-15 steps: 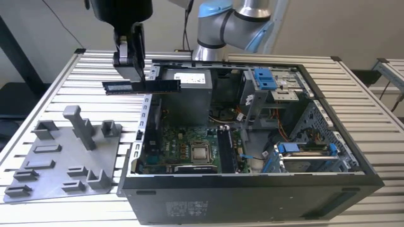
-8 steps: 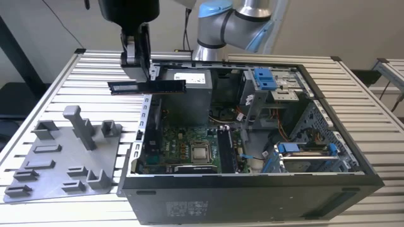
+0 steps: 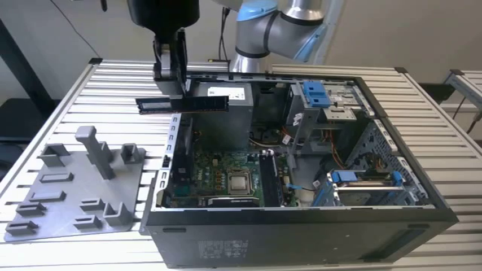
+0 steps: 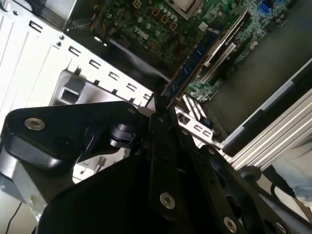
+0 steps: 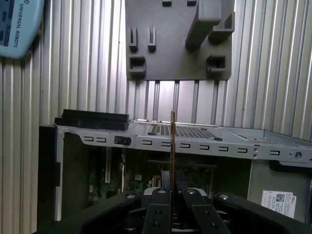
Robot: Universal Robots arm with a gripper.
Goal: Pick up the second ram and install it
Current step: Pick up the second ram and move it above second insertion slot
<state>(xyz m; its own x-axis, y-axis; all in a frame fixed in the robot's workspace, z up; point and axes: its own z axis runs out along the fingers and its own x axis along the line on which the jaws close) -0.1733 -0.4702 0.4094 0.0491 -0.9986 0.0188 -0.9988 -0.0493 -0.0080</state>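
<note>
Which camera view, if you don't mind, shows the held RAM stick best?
The exterior view: the second ram shows its full broad side, clamped in the gripper above the computer case. The first wrist view shows it edge-on as a thin strip; in the second wrist view the gripper mostly hides it.

The gripper (image 3: 180,93) hangs above the slotted wall of the open computer case (image 3: 301,231), with the second ram (image 3: 183,104) between its fingers (lying level). The motherboard (image 3: 218,169) lies below it inside the case. The parts holder (image 3: 68,192) sits on the slatted table (image 3: 68,101), lower and to the exterior view's left.
</note>
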